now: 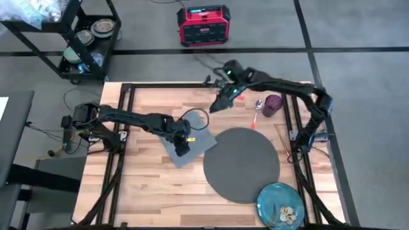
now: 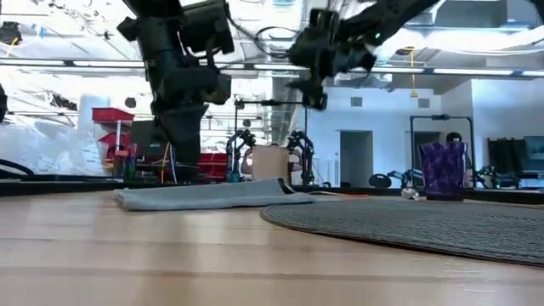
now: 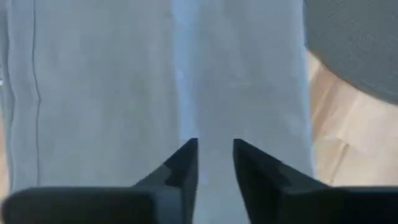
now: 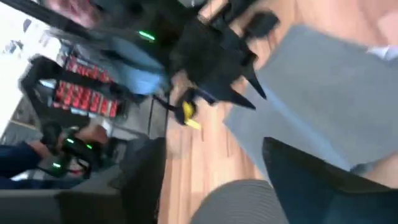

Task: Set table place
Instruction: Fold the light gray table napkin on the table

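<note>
A grey cloth napkin [image 1: 192, 148] lies flat on the table [image 1: 147, 198], left of the round dark mat [image 1: 241, 165]. My left gripper [image 1: 182, 145] points down over the napkin [image 3: 124, 81], its fingers a little apart with nothing between them. My right gripper [image 1: 220, 103] hangs raised near the table's far edge. An orange-handled spoon [image 1: 256, 113] and a purple cup [image 1: 273, 105] sit at the far right. The blue-green plate [image 1: 281, 204] rests at the near right, beside the mat. The fork is not in view. My left gripper comes at the middle of the napkin [image 3: 211, 118] from above, with its fingertips [image 3: 188, 152] close over the cloth. Whether they touch it, I cannot tell.
Beyond the table's far edge stand a black wheeled cart [image 1: 83, 38] and a red box [image 1: 203, 25]. Bare wood shows along the near left of the table.
</note>
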